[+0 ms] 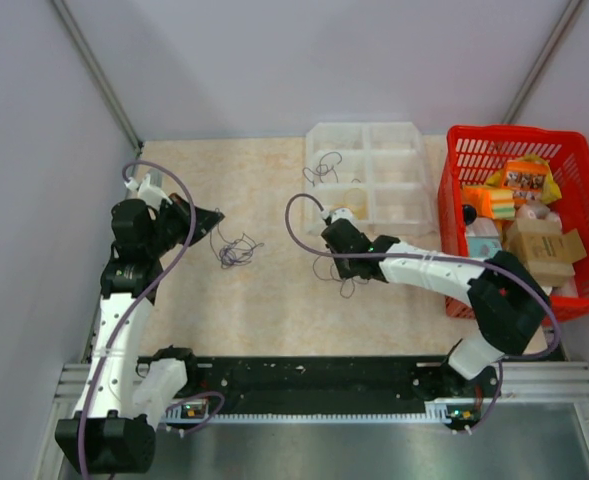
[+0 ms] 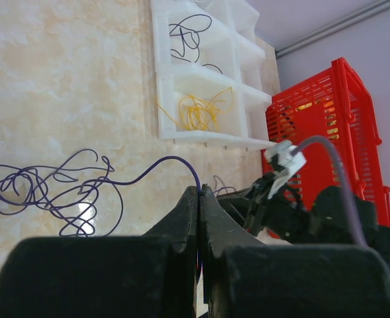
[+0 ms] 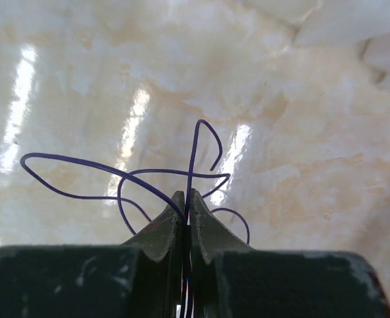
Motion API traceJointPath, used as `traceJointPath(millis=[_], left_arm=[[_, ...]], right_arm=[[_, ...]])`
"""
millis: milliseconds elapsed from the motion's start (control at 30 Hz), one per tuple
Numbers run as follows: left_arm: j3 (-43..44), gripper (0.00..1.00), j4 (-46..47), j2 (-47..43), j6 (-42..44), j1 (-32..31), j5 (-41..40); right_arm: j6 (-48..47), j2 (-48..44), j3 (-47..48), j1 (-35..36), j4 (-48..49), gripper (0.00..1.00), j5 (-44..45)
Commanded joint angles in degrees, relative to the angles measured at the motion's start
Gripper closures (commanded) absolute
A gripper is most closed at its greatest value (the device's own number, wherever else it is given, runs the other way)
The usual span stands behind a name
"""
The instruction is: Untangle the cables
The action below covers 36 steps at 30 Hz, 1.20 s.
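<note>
A small tangle of thin dark purple cables [image 1: 236, 250] hangs above the beige tabletop; it also shows in the left wrist view [image 2: 49, 192]. My left gripper [image 1: 215, 216] is shut on one purple strand [image 2: 161, 165] that leads from this tangle up to its tips [image 2: 200, 191]. A second set of purple loops [image 1: 336, 278] lies near the table's middle. My right gripper [image 1: 331, 262] is shut on these loops [image 3: 161, 173], with the strands pinched between its tips [image 3: 187, 195] just above the table.
A white compartment tray [image 1: 399, 135] at the back holds dark cables [image 2: 188, 36] in one cell and yellow cables [image 2: 201, 112] in another. A red basket [image 1: 574, 165] full of packages stands at the right. Grey walls close in both sides.
</note>
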Motion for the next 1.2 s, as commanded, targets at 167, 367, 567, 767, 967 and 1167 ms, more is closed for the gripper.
traceJointPath(millis=[167, 367, 567, 767, 967, 1167], left_arm=[[-0.2, 1.0, 2.1, -1.5, -0.7, 0.0, 2.2], [-1.7, 1.0, 3.7, -2.8, -1.8, -0.2, 3.4], [-2.0, 1.0, 3.6, -3.2, -1.5, -0.5, 3.7], [-1.8, 1.0, 4.3, -2.5, -2.2, -0.6, 4.6], [0.2, 1.0, 3.7, -1.9, -2.4, -0.6, 5.8], [4.7, 1.0, 1.9, -1.6, -1.9, -0.7, 7.4]], right_arm=[[-12.2, -3.2, 23.5, -4.4, 8.4, 1.0, 7.1], [-16.4, 11.1, 41.5, -11.7, 10.1, 1.0, 3.0], [-18.9, 25.3, 54.6, -17.2, 9.3, 1.0, 0.0], [-19.0, 34.9, 60.2, -20.2, 8.5, 1.0, -1.2], [-18.7, 41.2, 63.2, -21.6, 6.4, 1.0, -1.4], [-18.4, 41.8, 61.9, -21.9, 5.8, 1.0, 0.0]])
